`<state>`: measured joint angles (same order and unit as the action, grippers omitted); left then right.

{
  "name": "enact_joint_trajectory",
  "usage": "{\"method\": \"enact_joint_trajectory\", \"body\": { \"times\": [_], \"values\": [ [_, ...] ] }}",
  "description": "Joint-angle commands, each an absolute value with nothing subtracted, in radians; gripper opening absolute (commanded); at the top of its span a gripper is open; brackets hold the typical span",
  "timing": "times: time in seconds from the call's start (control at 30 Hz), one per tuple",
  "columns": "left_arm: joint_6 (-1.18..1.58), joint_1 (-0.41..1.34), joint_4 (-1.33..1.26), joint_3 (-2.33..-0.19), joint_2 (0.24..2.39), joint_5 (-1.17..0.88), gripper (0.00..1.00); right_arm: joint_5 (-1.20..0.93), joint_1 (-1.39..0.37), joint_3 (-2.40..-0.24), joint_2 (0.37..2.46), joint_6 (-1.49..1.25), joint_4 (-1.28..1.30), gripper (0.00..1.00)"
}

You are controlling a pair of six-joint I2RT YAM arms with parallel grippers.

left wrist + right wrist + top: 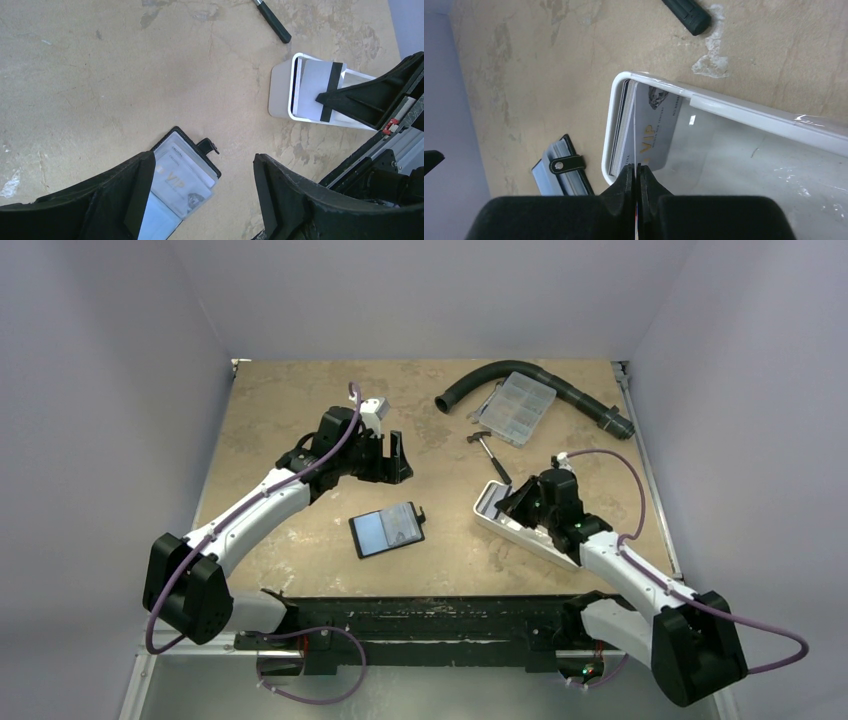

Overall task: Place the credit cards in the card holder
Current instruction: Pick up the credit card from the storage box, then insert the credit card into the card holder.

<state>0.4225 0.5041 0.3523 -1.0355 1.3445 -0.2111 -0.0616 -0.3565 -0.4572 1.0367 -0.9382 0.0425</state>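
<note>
**Top external.** Left pincer [395, 465] hangs over the tan mottled surface [300, 400] with its jaws wide apart and nothing between them. The small black folding card holder [388, 530] lies open, pale inside up. It is just below the left pincer toward the arm bases, and well to the left of the right pincer [512, 502]. Right pincer is down in the left end of the white rectangular plastic tray [492, 515]. Beyond it lie a small black-handled hammer [490, 452], a clear plastic compartment box [512, 408] and a black curved hose [535, 375].

**Left wrist.** Left pincer is spread and empty. The card holder lies partly under one finger [100, 205], with a VIP-marked card in its clear sleeve. Across the surface, a right-pincer finger lies on the dark-striped back of a pale grey credit card [310, 85] in the tray.

**Right wrist.** Right pincer's jaws are pressed together on the lower edge of the credit card, seen edge-on in front of another card's gold VIP lettering. The card tilts away from the stack of credit cards [621, 125] standing against the tray's end wall. The card holder lies outside the tray, left of this pincer and apart from it.
</note>
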Motion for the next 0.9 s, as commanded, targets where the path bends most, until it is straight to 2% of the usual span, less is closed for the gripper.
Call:
{"method": "enact_joint_trajectory", "body": {
  "times": [0.0,0.07,0.13,0.23,0.3,0.4,0.5,0.6,0.73,0.87],
  "values": [
    [0.404,0.500,0.311,-1.037,1.352,-0.234,0.76,-0.013,-0.352,-0.518,1.003,-0.892,0.165,0.00],
    [0.412,0.499,0.308,-1.036,1.354,-0.243,0.79,-0.004,-0.352,-0.534,0.982,-0.862,0.210,0.00],
    [0.421,0.500,0.304,-1.038,1.361,-0.269,0.94,-0.003,-0.352,-0.545,0.950,-0.830,0.243,0.00],
    [0.440,0.499,0.305,-1.044,1.379,-0.308,0.99,0.003,-0.353,-0.564,0.890,-0.730,0.242,0.00],
    [0.451,0.499,0.305,-1.045,1.379,-0.327,1.00,-0.041,-0.353,-0.580,0.854,-0.646,0.199,0.00],
    [0.486,0.496,0.245,-1.008,1.355,-0.419,0.99,-0.216,-0.353,-0.617,0.862,-0.532,0.108,0.00],
    [0.555,0.488,0.110,-0.933,1.304,-0.580,0.95,-0.538,-0.353,-0.659,0.945,-0.474,0.021,0.00],
    [0.685,0.482,-0.116,-0.812,1.213,-0.703,0.95,-0.845,-0.354,-0.617,0.995,-0.603,-0.214,0.00],
    [0.902,0.480,-0.373,-0.686,1.128,-0.760,0.94,-0.968,-0.378,-0.529,0.999,-0.821,-0.568,0.00],
    [1.091,0.482,-0.632,-0.595,1.108,-0.784,0.93,-0.991,-0.433,-0.489,1.029,-0.941,-0.764,0.00]
  ]
}}
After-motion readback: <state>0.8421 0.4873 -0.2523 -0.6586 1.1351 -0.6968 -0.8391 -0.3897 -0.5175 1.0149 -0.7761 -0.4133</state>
